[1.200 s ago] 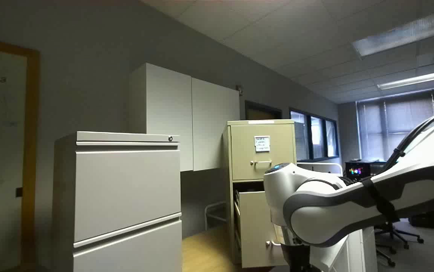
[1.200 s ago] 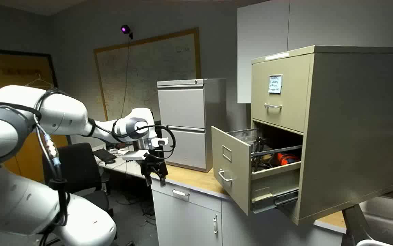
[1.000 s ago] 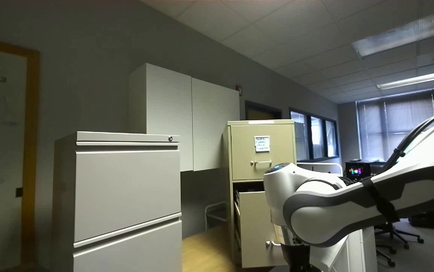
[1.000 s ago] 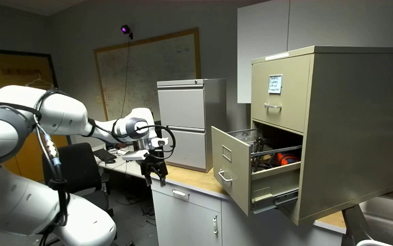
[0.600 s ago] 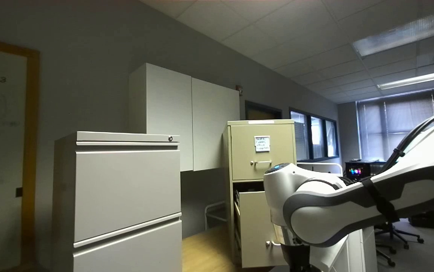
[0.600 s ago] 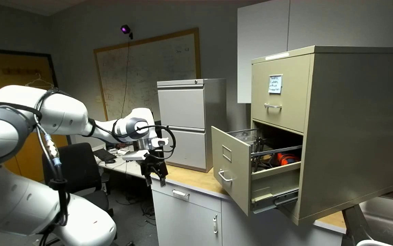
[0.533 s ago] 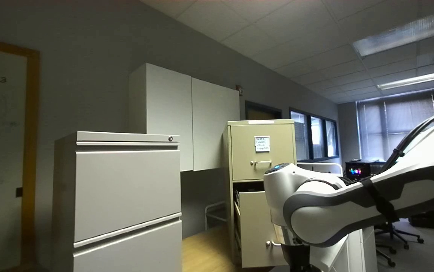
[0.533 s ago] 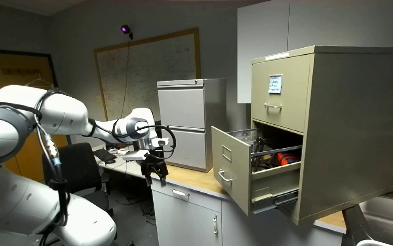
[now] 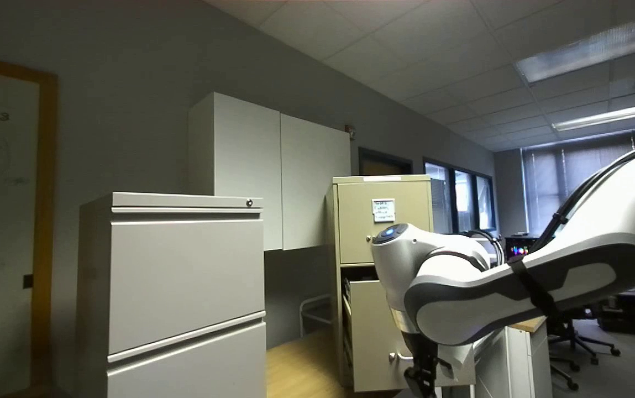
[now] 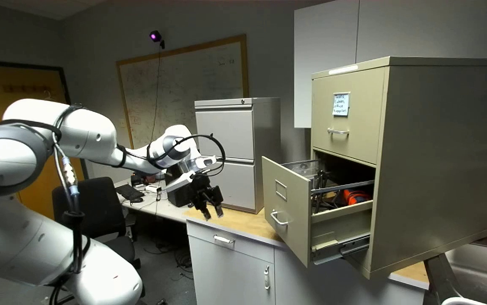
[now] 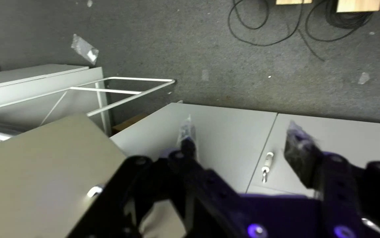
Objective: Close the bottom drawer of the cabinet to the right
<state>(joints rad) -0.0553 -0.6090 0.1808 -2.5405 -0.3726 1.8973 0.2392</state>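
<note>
The beige cabinet (image 10: 434, 161) stands on the counter and also shows in an exterior view (image 9: 356, 221). Its bottom drawer (image 10: 296, 212) is pulled well out, with dark items and an orange thing inside. The drawer front shows in an exterior view (image 9: 370, 326), partly behind the arm, and at the left of the wrist view (image 11: 37, 158). Its small handle (image 10: 278, 218) faces my side. My gripper (image 10: 212, 214) is tilted, apart from the drawer front and to its left in that view. In the wrist view my gripper (image 11: 240, 127) is open, with nothing between the fingers.
A pale grey-white cabinet (image 10: 225, 135) stands on the wood-topped counter (image 10: 243, 220) behind the gripper. Grey base cupboards (image 10: 230, 271) with handles are below. A white wire rack (image 11: 127, 94) shows in the wrist view. A black chair (image 10: 95, 207) is near the arm.
My arm has moved. The gripper has shifted right and slightly up in an exterior view, nearer the drawer front, and has tilted. The bottom drawer and cabinet have not moved.
</note>
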